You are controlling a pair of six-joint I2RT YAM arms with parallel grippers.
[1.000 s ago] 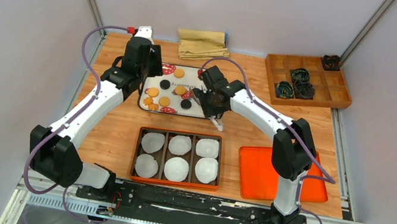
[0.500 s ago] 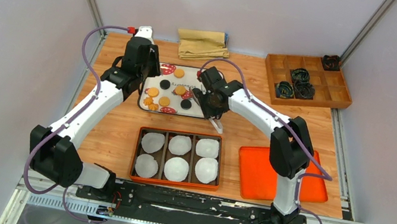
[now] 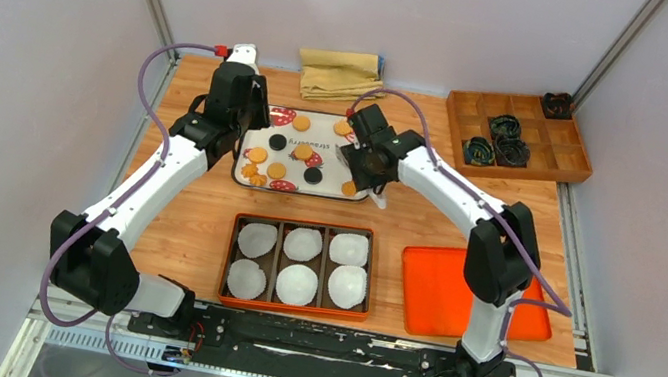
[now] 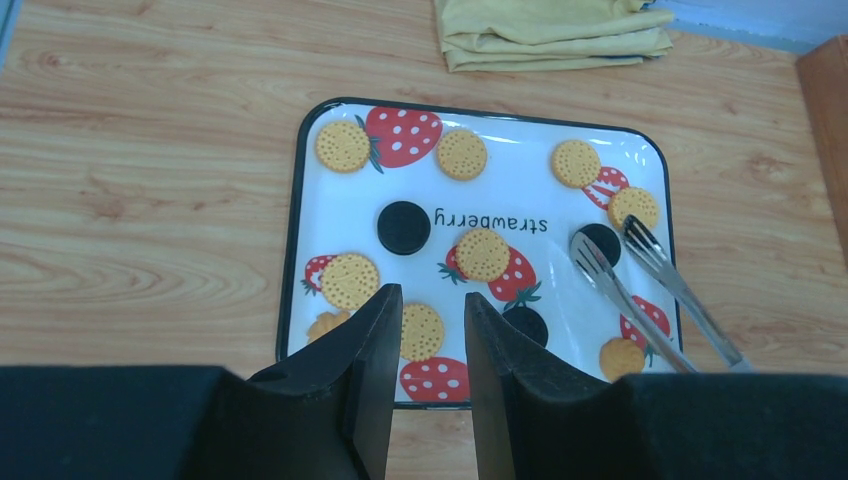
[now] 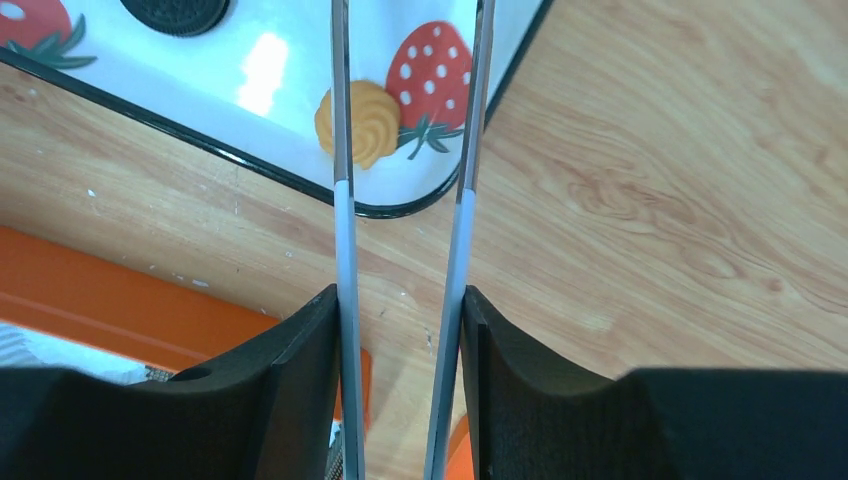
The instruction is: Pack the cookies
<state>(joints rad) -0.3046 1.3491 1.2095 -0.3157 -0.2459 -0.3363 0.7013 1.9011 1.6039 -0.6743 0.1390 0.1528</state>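
Golden cookies (image 3: 257, 154) and black cookies (image 3: 313, 174) lie on a white strawberry-print plate (image 3: 234, 165). In the left wrist view several golden cookies (image 4: 482, 254) and black cookies (image 4: 403, 227) show on the plate (image 4: 300, 200). My left gripper (image 4: 433, 320) is open and empty, above the plate's back left corner. My right gripper (image 5: 400, 300) is shut on metal tongs (image 5: 342, 150), whose open arms straddle a golden swirl cookie (image 5: 366, 123) at the plate's corner. The tongs (image 4: 640, 280) hover with their tips beside a black cookie.
An orange tray (image 3: 307, 224) with several white paper liners sits in front of the plate. An orange lid (image 3: 455, 294) lies to its right. A wooden compartment box (image 3: 518, 135) stands at the back right, and a folded yellow cloth (image 3: 341, 74) lies behind the plate.
My right gripper has moved with the tongs toward the plate's right edge, uncovering a golden cookie at the near right corner. The left arm has not moved.
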